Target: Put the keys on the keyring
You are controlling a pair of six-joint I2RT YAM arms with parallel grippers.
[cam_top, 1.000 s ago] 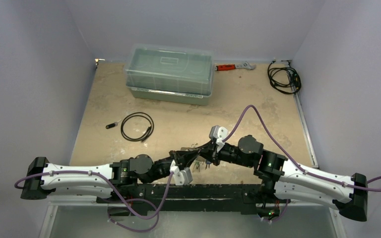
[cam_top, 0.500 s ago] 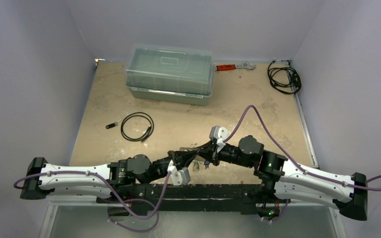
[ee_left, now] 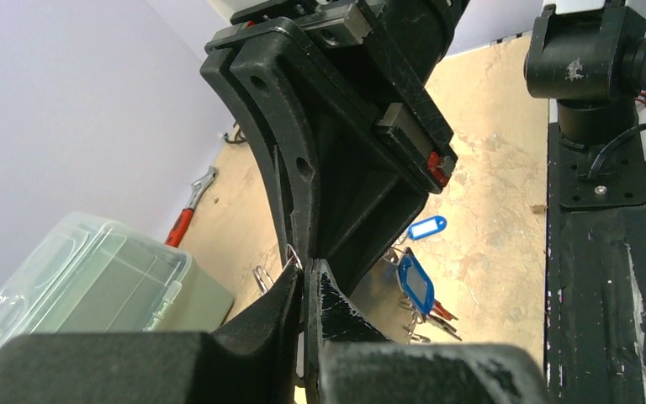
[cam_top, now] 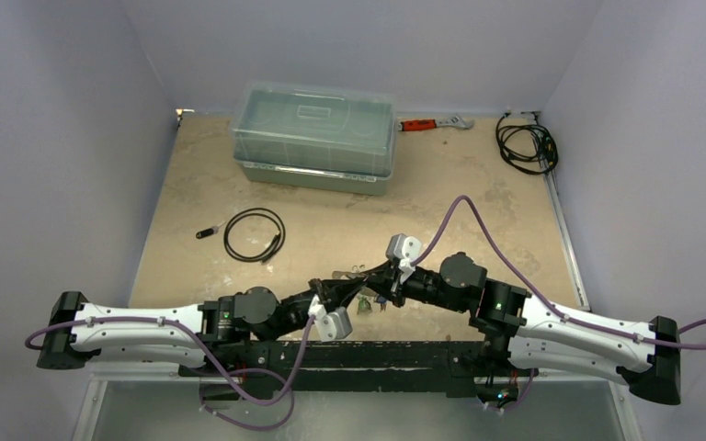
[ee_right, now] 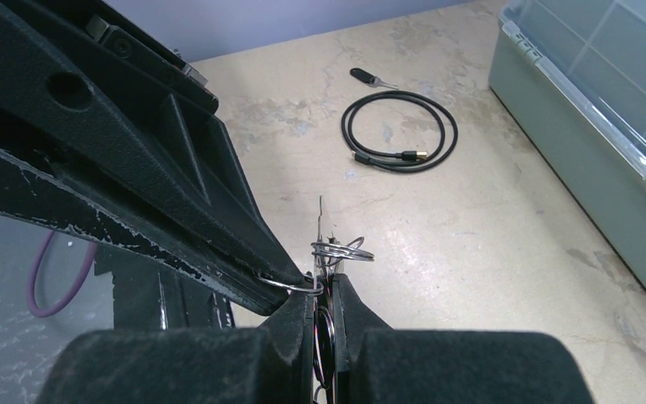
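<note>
Both arms are nose to nose over the near middle of the surface [ee_right: 488, 210], and everything hinges on that tiny meeting point. My right gripper [ee_right: 324, 290] is squeezed shut on the keyring [ee_right: 341, 250]. It shows as a small cluster of thin silver wire coils poking out just above my fingertips, with one straight sliver of metal standing up from it.

My left gripper [ee_left: 304, 282] comes in from the left, its jaws pressed together on a thin wire loop [ee_right: 290, 284]. That loop touches the tips of both grippers. I cannot tell whether it belongs to the keyring or is a key's own small ring.

The keys [ee_left: 415, 284] hang in a bunch just under the right gripper, off the surface. They dangle with their long axis pointing roughly down, so they lie below and to the right of my left fingertips. The right arm is the nearer one to them.

There are two blue tags, the nearer one dark with a window and a lighter one behind it. The silver blades fan out underneath, with a bit of red among them.

My read is that the next move turns on that loop lining up edge-on with the keyring's coil. It's a fine gap, and a slip could drop the bunch.
</note>
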